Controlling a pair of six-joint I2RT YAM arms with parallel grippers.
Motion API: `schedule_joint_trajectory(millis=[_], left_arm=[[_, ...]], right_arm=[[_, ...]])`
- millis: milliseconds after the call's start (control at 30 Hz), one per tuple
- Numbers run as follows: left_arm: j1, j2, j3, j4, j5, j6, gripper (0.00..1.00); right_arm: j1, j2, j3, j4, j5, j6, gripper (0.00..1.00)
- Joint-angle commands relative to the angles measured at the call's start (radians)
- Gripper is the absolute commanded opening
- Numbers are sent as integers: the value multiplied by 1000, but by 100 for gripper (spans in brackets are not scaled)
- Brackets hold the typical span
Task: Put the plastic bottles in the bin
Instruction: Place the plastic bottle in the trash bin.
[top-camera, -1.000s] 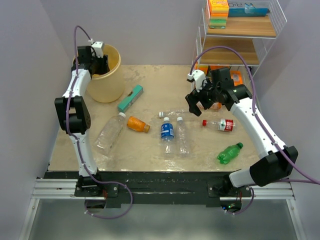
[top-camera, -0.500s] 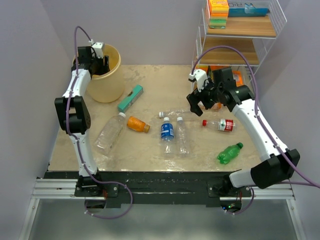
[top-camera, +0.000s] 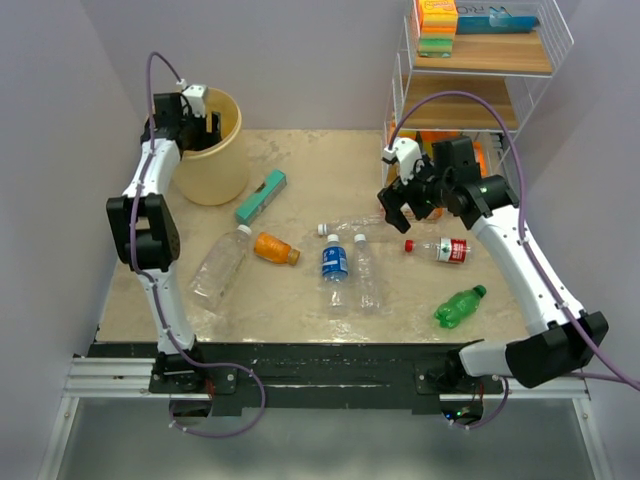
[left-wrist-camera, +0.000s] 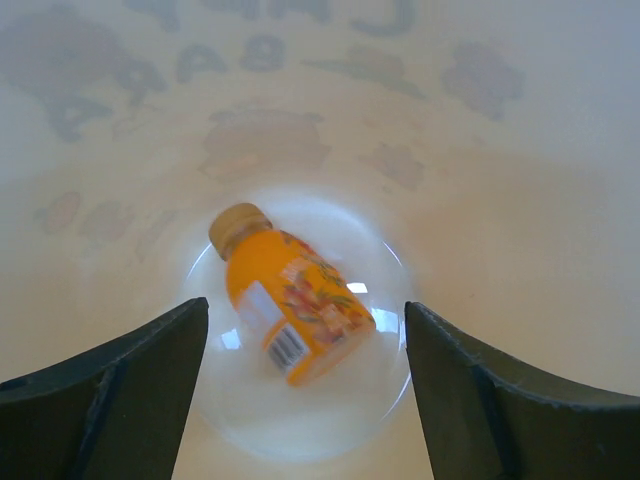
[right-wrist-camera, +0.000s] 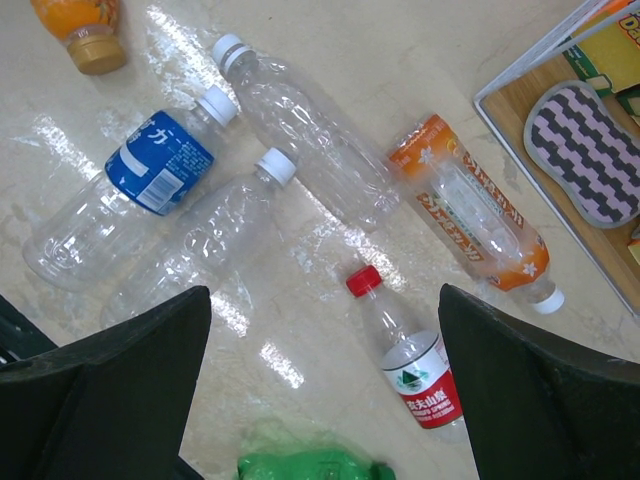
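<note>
left hand (left-wrist-camera: 305, 312) has just gone from partly open to spread wider at the mouth of the bin (top-camera: 215, 170). its orange bottle (left-wrist-camera: 285, 305) now lies on its side on the bin floor, alone as far as seen, so that one's done. right hand (top-camera: 400, 205), spread & empty, hangs well right of the bin over what's left on the bench (top-camera: 300, 160): blue-labelled bottle (top-camera: 334, 262), red-labelled bottle (top-camera: 447, 249), green bottle (top-camera: 458, 306), plus others.

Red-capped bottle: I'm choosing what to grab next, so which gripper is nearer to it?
Right. The right gripper hovers open close by, slightly left of and behind the red-capped bottle. The left gripper is far off on the opposite side, over the bin at the back left.
</note>
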Motion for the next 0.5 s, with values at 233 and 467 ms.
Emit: schedule_joint_trajectory(millis=[233, 467], left_arm=[[6, -175, 61, -21, 25, -4, 92], [4, -256, 72, -44, 20, 32, 95]], right_arm=[[-22, -49, -33, -1, 117, -54, 98], [-57, -55, -85, -18, 181, -126, 98]])
